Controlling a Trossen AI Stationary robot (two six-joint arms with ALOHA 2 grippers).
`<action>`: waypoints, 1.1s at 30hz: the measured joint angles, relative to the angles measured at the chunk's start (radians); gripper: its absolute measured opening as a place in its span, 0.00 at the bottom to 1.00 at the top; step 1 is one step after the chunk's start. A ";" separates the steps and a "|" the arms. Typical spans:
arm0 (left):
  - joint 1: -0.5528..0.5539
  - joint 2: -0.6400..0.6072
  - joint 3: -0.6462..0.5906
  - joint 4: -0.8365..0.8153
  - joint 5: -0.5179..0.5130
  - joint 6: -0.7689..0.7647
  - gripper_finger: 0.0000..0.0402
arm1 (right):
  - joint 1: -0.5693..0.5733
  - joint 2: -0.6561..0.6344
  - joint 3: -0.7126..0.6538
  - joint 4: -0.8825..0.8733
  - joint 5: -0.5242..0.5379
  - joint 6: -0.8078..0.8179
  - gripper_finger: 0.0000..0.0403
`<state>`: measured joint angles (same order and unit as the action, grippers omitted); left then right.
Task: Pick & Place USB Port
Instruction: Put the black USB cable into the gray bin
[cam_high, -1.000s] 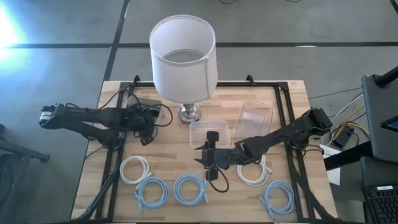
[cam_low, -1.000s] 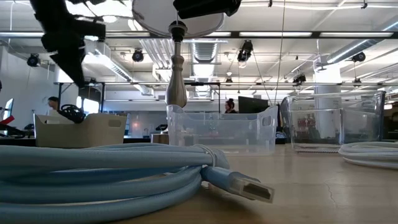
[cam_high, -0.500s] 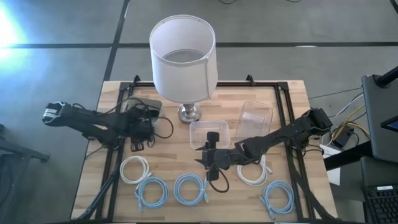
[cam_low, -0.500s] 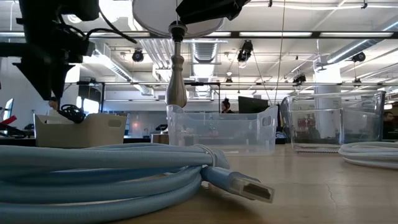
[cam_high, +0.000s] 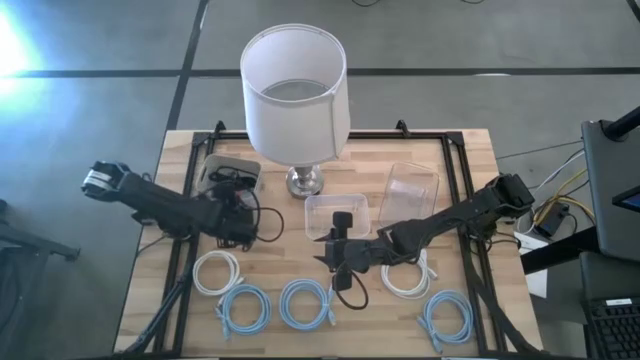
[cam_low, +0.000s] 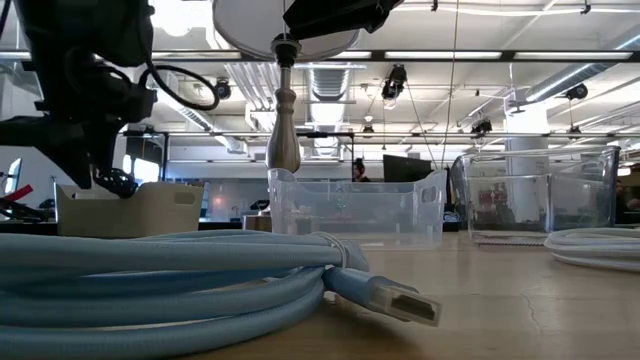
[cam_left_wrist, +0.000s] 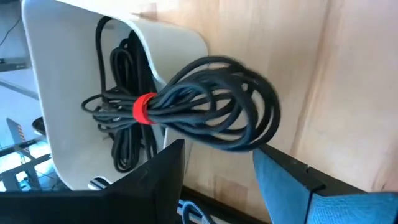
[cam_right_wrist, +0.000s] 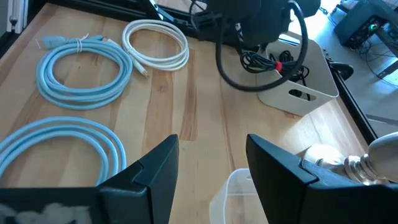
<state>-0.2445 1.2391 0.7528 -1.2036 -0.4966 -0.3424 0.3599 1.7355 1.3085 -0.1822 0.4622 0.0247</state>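
The wooden table (cam_high: 460, 160) carries a white-shaded lamp (cam_high: 294, 95) at the back, two clear bins in the middle, a beige bin (cam_high: 225, 165) at the left, and coils of white and blue cable along the front. The left gripper (cam_high: 240, 222) hangs just in front of the beige bin, open above a bundle of black cable (cam_left_wrist: 208, 111) bound with a red tie (cam_left_wrist: 145, 107), so the step in hand looks like the approach to the pick. The right gripper (cam_high: 338, 250) waits with fingers spread and empty beside the small clear bin (cam_high: 337, 212), holding nothing. My guess is that the next move calls for lowering the open fingers around the bundle and closing on it, keeping the dangling loop from snagging. The left wrist view shows more black cable lying in the beige bin; the right wrist view shows a black cable loop hanging free above the table; the low view gives mainly a blue cable's plug (cam_low: 395, 298) up close
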 joint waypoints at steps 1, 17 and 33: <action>-0.001 0.011 0.000 0.001 0.000 0.000 0.48 | 0.000 0.000 0.000 0.000 0.000 0.000 0.46; -0.018 0.129 0.014 0.002 0.000 0.000 0.48 | 0.000 0.000 0.000 0.000 0.000 0.000 0.46; -0.027 0.130 0.062 0.155 -0.085 0.039 0.47 | 0.000 0.000 0.000 0.000 0.000 0.000 0.46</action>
<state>-0.2714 1.3693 0.8146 -1.0487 -0.5815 -0.3034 0.3599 1.7355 1.3083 -0.1825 0.4622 0.0248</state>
